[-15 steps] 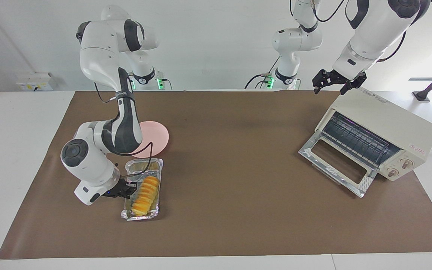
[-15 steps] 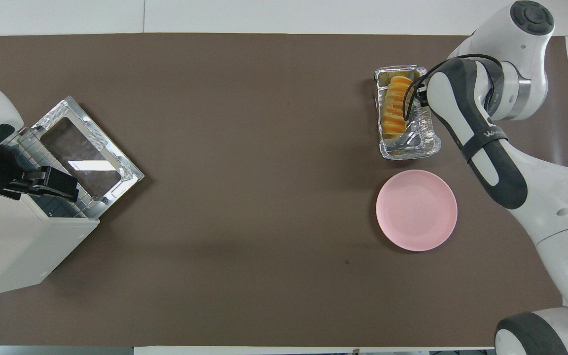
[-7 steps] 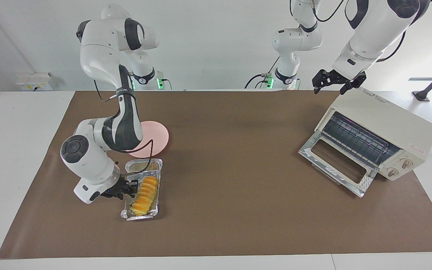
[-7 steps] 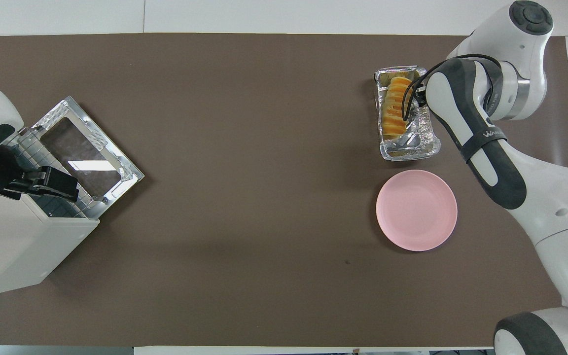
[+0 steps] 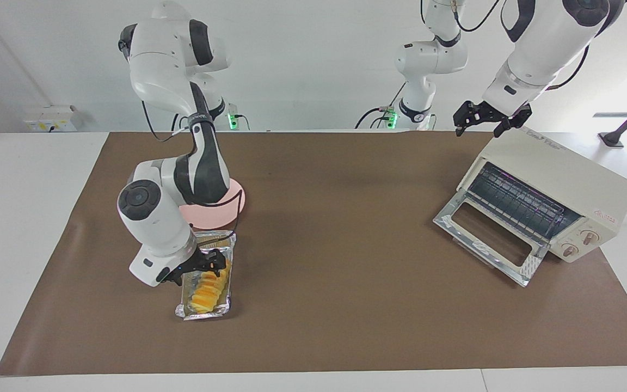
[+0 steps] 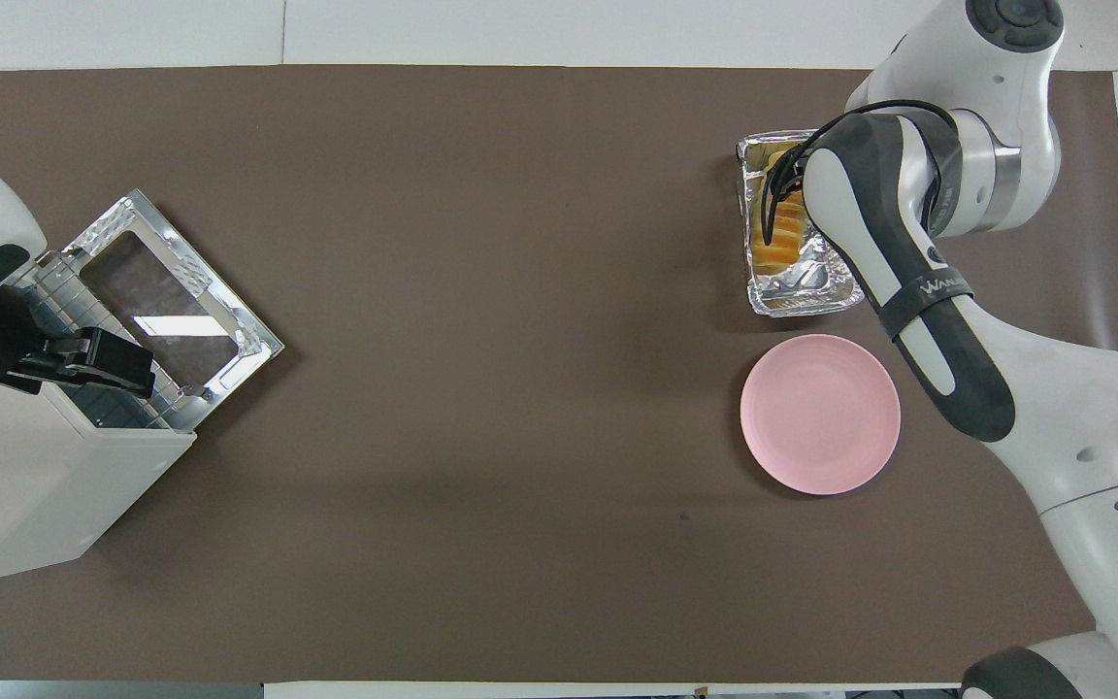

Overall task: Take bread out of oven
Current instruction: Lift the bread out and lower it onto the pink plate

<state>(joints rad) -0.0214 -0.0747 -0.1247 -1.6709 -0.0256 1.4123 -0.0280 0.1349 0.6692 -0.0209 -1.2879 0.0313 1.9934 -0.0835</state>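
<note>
The bread [image 5: 208,286] lies in a foil tray [image 5: 206,312] near the mat's [image 5: 335,326] right-arm end, with the right gripper [image 5: 200,265] over it, fingers apart. The left gripper [image 5: 483,121] hangs spread above the open oven [image 5: 558,179]; wide bare mat lies between.
</note>
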